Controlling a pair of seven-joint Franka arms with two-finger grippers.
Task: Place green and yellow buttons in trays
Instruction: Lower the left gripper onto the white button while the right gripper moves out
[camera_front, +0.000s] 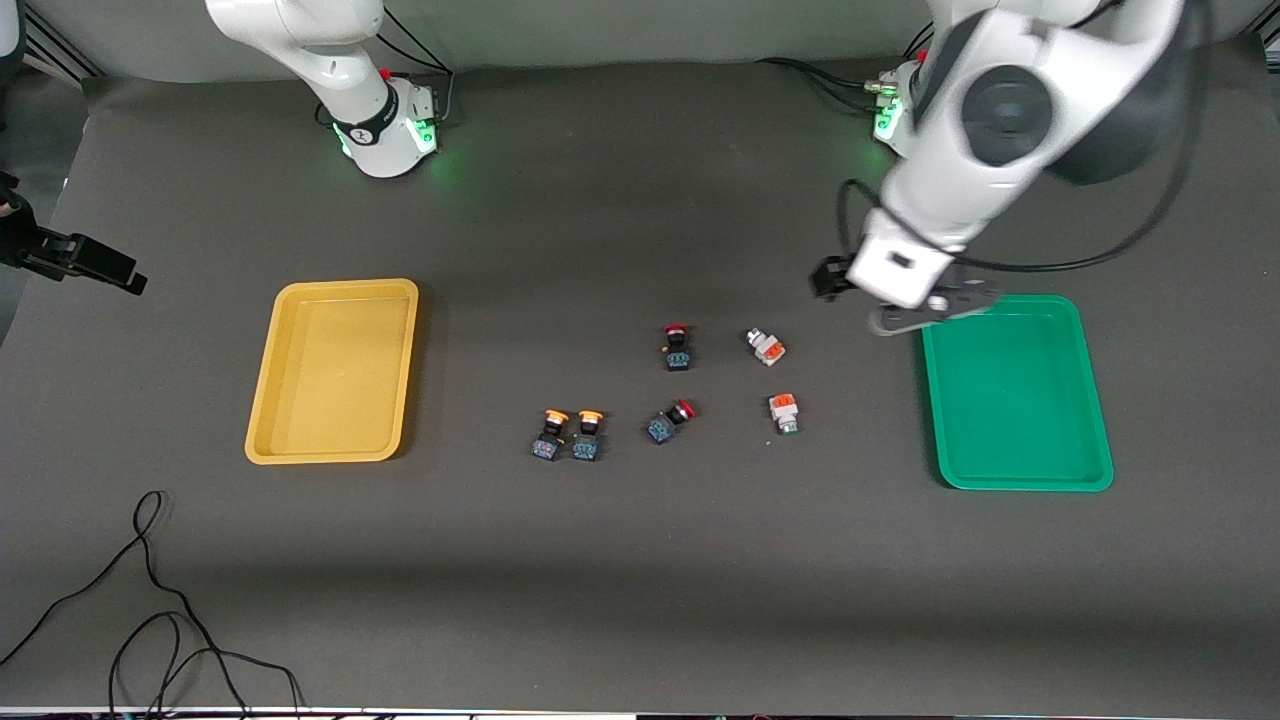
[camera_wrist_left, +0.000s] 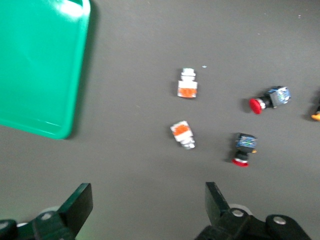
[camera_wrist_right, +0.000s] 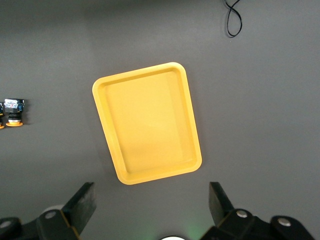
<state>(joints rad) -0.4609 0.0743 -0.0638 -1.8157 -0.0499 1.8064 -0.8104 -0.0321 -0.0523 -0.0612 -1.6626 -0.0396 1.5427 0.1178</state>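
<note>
The yellow tray (camera_front: 330, 370) lies toward the right arm's end of the table, the green tray (camera_front: 1015, 395) toward the left arm's end. Between them lie two yellow-capped buttons (camera_front: 551, 435) (camera_front: 588, 435) side by side and two white buttons with orange blocks (camera_front: 765, 346) (camera_front: 784, 412). My left gripper (camera_front: 893, 300) hangs open and holds nothing, over the bare mat by the green tray's (camera_wrist_left: 40, 65) corner. The left wrist view shows that gripper (camera_wrist_left: 147, 200) and both white buttons (camera_wrist_left: 187, 84) (camera_wrist_left: 182, 134). High above the yellow tray (camera_wrist_right: 145, 122), my right gripper (camera_wrist_right: 150, 200) is open and holds nothing; it is at the left edge of the front view.
Two black buttons with red caps (camera_front: 677, 347) (camera_front: 670, 420) lie between the yellow-capped pair and the white ones. A black cable (camera_front: 150, 600) loops near the table's front edge at the right arm's end. My right gripper (camera_front: 70, 260) sticks in from that end.
</note>
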